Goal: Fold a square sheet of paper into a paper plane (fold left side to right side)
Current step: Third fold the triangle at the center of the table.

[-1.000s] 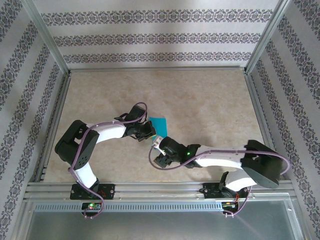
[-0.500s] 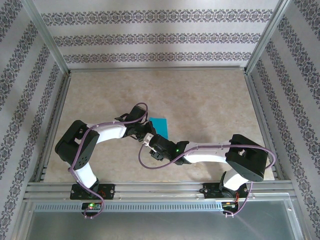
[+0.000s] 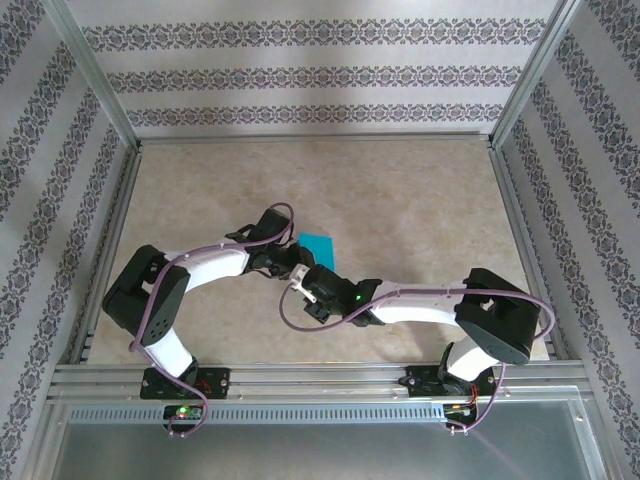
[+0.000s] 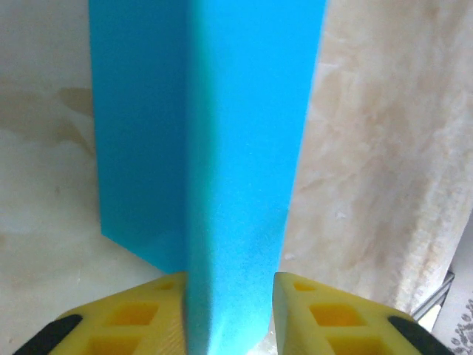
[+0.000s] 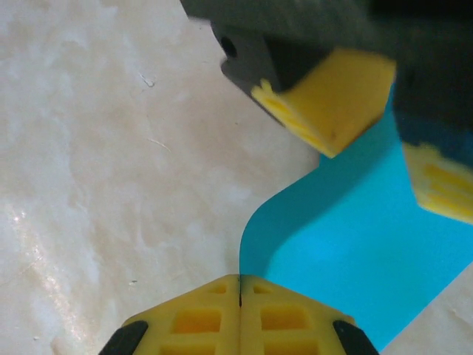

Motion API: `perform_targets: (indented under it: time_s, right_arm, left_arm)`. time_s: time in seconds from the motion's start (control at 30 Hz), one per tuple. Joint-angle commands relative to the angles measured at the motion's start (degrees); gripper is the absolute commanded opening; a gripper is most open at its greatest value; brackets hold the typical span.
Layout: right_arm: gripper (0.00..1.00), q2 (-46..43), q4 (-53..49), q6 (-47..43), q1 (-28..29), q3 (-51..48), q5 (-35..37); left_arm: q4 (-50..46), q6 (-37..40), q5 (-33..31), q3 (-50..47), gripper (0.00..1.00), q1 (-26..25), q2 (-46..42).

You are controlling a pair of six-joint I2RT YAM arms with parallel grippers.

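Top view: the square sheet of paper (image 3: 318,243), teal-blue, lies near the middle of the marbled beige table (image 3: 430,200), just beyond the point where the two wrists meet. The left gripper (image 3: 287,258) and the right gripper (image 3: 305,272) crowd over its near-left corner and hide that part. A purple cable (image 3: 288,318) loops below the right wrist. Patterned walls (image 3: 320,70) and an aluminium rail (image 3: 320,372) enclose the table.

Left wrist view: the left gripper (image 4: 229,290) is released. Its yellow fingers (image 4: 159,322) stand apart with a raised flap of the sheet (image 4: 244,148) passing between them. The flap meets a darker panel along a line running away from the camera and blocks the table behind it.

Right wrist view: the right gripper (image 5: 240,285) is clenched, its fingers (image 5: 192,322) pad to pad. The sheet's (image 5: 347,251) curled edge rises off the table into the seam between the pads, pinched there. The left gripper (image 5: 384,140), dark-bodied with its jaws apart, hangs over the far part of the sheet and covers it.
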Motion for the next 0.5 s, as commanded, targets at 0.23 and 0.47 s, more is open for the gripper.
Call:
perform_targets:
  time_s: [0.23,0.47]
  right_arm:
    - [0.0,-3.69,1.46,6.74,-5.35,-3.66,-14.46]
    - [0.0,-2.73,5.51,11.45,-9.01,-4.77,-24.47]
  left_arm:
    - [-11.01,8.13,-1.5,2.46,0.45,7.04,-10.87]
    - [-9.29,10.94,5.66,7.5,0.29,6.69,-3.23]
